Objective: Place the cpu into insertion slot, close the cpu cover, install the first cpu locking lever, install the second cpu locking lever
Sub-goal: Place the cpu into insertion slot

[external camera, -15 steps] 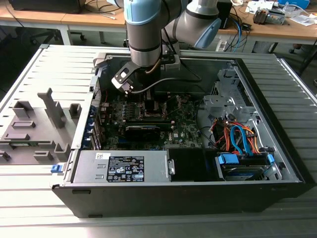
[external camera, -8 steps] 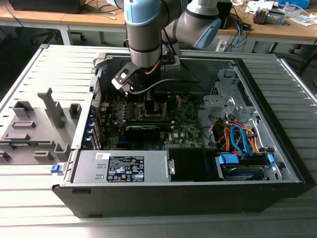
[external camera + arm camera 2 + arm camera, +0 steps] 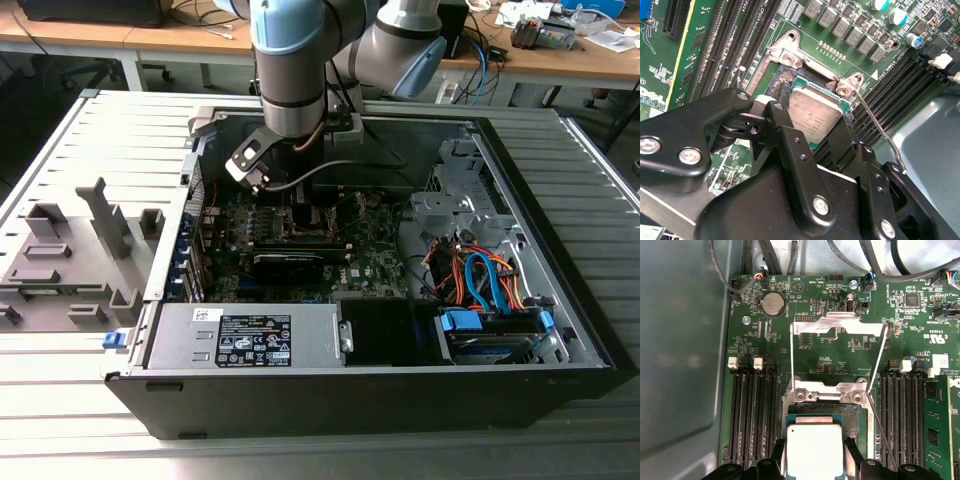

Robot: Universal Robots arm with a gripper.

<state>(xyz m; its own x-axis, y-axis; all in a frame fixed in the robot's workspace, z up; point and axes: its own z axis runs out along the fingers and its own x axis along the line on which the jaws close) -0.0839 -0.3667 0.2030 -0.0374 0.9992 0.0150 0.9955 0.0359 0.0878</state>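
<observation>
Between the 2 fingers (image 3: 775,462) of the gripper (image 3: 814,460) sits the cpu (image 3: 814,450), its plain silver top facing both wrist cameras. The fingers are closed to the chip's width, 1 finger against each of 2 opposite edges, so the gripper (image 3: 810,122) has hold of the cpu (image 3: 815,112). Directly beneath and just ahead of the fingertips lies the insertion slot (image 3: 852,415), with a strip of its dark centre exposed past the chip's leading edge; whether the chip is fully seated cannot be told. Further ahead of the fingertips, beyond the slot's hinge bracket (image 3: 825,394), the cpu cover (image 3: 840,324) is swung open and well clear of the slot. A thin wire locking lever (image 3: 880,131) runs out from the slot's corner, close beside 1 finger. Long black memory slots (image 3: 747,415) flank the gripper on both sides. On the exterior view, the arm (image 3: 290,70) reaches down into the open computer case (image 3: 350,395).
</observation>
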